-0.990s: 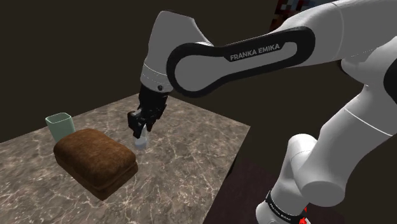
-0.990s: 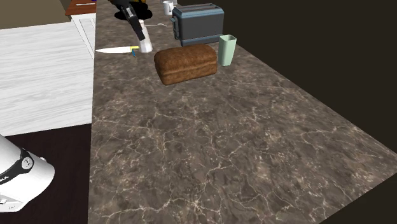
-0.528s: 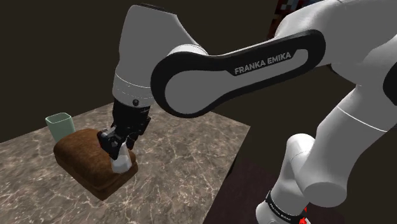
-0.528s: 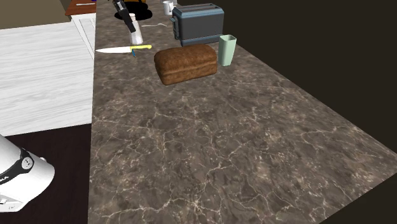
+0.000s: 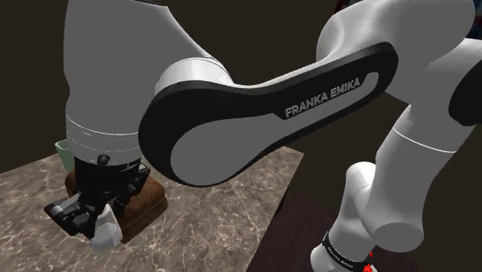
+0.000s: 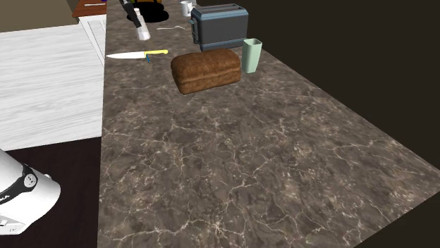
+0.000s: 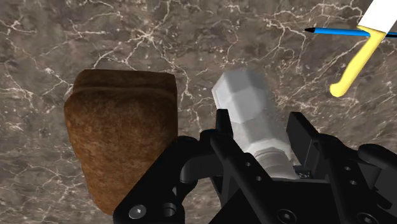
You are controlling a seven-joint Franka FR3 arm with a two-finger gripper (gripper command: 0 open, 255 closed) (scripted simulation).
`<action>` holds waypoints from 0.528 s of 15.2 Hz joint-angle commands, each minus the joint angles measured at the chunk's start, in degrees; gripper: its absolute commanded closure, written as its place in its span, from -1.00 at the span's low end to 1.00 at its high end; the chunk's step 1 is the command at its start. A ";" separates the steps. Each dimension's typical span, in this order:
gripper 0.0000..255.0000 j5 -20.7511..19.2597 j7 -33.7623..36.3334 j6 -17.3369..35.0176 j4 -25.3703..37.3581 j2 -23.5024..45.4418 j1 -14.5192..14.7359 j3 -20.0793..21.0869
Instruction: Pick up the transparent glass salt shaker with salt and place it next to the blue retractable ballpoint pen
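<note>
White capitals on the dark panel of my arm (image 5: 324,93) read FRANKA EMIKA. A black band lower down carries lettering too small to read. My gripper (image 7: 261,130) is clamped on the salt shaker (image 7: 245,95), one black finger on each side of its body, and holds it tilted above the worktop (image 6: 247,162). A brown bread loaf (image 7: 121,137) lies on the worktop near it. In the shoulder view my wrist covers much of that loaf and of the pale green cup (image 5: 63,148) behind it. The blue pen (image 7: 334,30) lies farther off, just beside a knife (image 7: 356,67) with a yellow handle and white blade. Bare marbled worktop lies between the shaker and the pen. In the second exterior view a grey toaster (image 6: 220,25) stands beyond the loaf. The shaker is drawn pale grey-white, with a faceted body and a round cap.
</note>
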 commanded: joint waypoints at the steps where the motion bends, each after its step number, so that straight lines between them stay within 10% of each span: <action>1: 1.00 -2.31 3.80 -0.64 2.92 2.80 1.28 1.55; 8: 1.00 -8.03 11.52 -1.00 8.63 9.81 4.91 3.69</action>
